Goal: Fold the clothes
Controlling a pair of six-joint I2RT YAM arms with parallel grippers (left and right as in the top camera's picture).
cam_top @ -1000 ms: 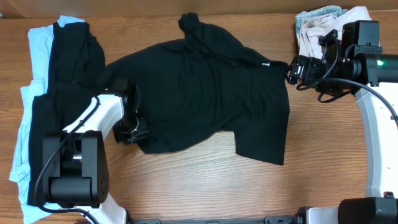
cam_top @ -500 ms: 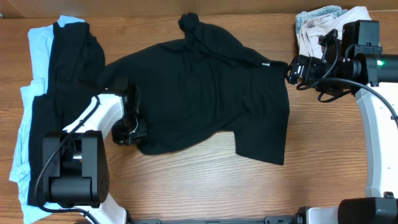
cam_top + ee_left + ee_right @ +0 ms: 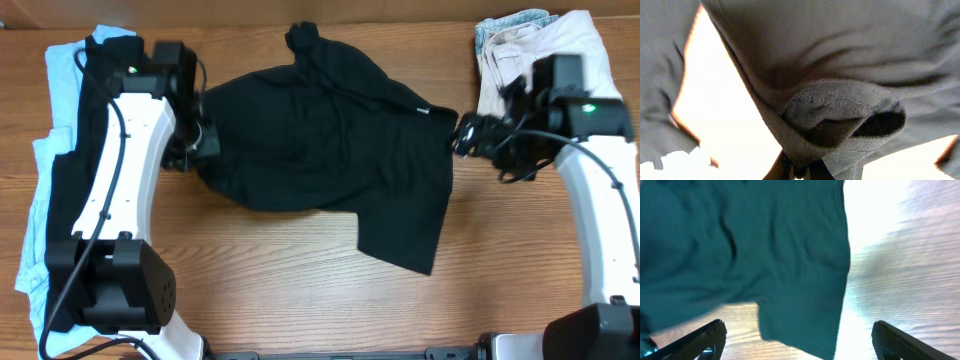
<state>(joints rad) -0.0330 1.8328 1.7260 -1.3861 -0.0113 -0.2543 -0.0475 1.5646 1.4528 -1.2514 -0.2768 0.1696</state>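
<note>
A rumpled black top [image 3: 320,140] lies spread in the middle, a black-and-pale-blue pile [image 3: 62,190] left, beige and denim pieces [image 3: 505,50] far right.

Two white robot arms are reaching over one wooden table [image 3: 300,290]: the left arm [image 3: 115,185] and the right arm [image 3: 600,230]. Each is carrying one claw, so two in all, the left claw [image 3: 200,145] and the right claw [image 3: 462,135]. One black top [image 3: 320,140] is lying spread in the middle, showing one small white label [image 3: 425,111]. Two piles are sitting at the table's edges. The left pile is showing two colours, black fabric [image 3: 70,190] and pale blue fabric [image 3: 62,75]; its number of garments cannot be told. The right pile is showing two pieces, one beige piece [image 3: 497,65] and one light-denim piece [image 3: 512,20].
</note>
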